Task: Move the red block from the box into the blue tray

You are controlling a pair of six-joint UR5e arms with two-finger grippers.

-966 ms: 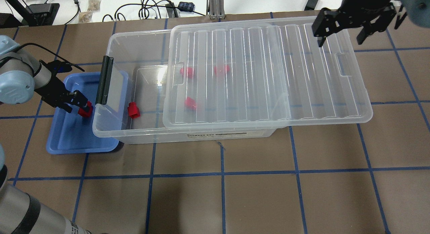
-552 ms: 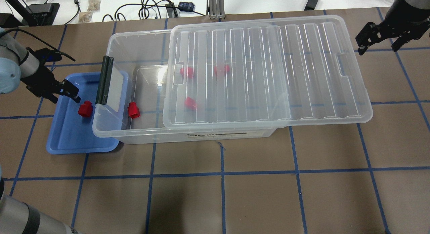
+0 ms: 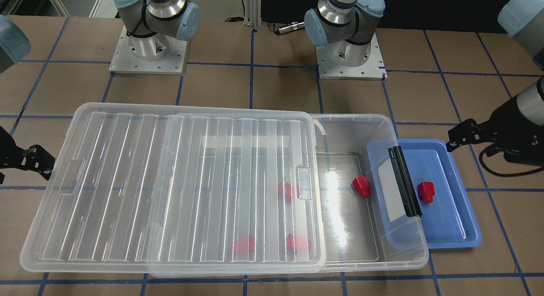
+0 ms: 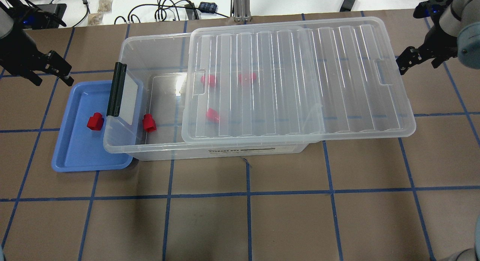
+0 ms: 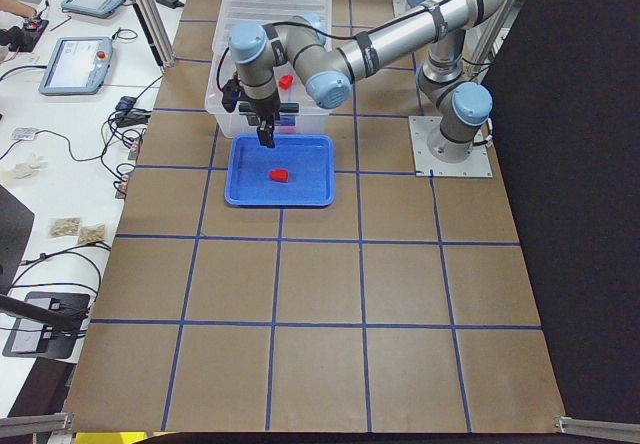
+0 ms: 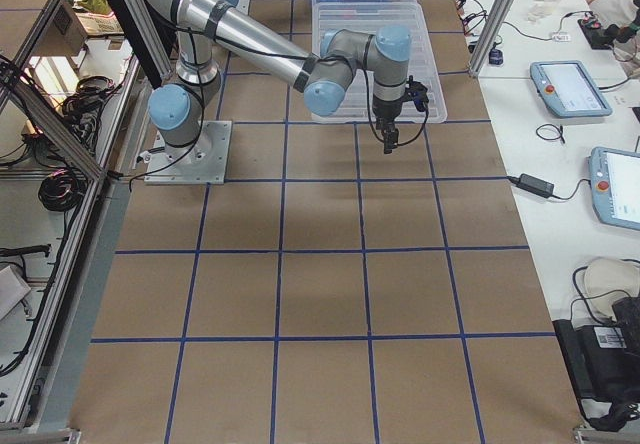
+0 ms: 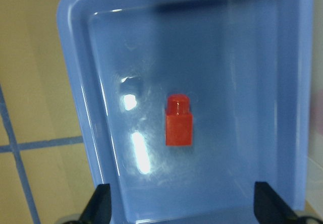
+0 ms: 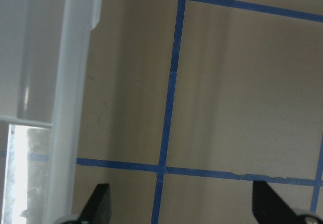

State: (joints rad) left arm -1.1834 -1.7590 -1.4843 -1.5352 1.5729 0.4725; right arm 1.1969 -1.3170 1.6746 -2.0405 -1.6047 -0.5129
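One red block (image 4: 95,122) lies in the blue tray (image 4: 82,152), free of any gripper; it also shows in the left wrist view (image 7: 179,120). My left gripper (image 4: 52,81) is open and empty, raised beyond the tray's far left corner. The clear box (image 4: 150,41) stands beside the tray, its lid (image 4: 300,77) slid to the right. Another red block (image 4: 149,123) lies in the box's uncovered end. Three more red blocks (image 4: 213,115) show through the lid. My right gripper (image 4: 418,66) is open and empty, just past the lid's right end.
The box's black latch bar (image 4: 116,90) overhangs the tray's right side. Cables and small gear (image 4: 168,9) lie on the white surface behind the table. The brown table (image 4: 262,216) has blue grid tape. Both arm bases (image 3: 348,53) stand in front of the box.
My left gripper let go of the red block in the tray, then rose and drew back to the far left. My right gripper moved right, off the lid, and lower.
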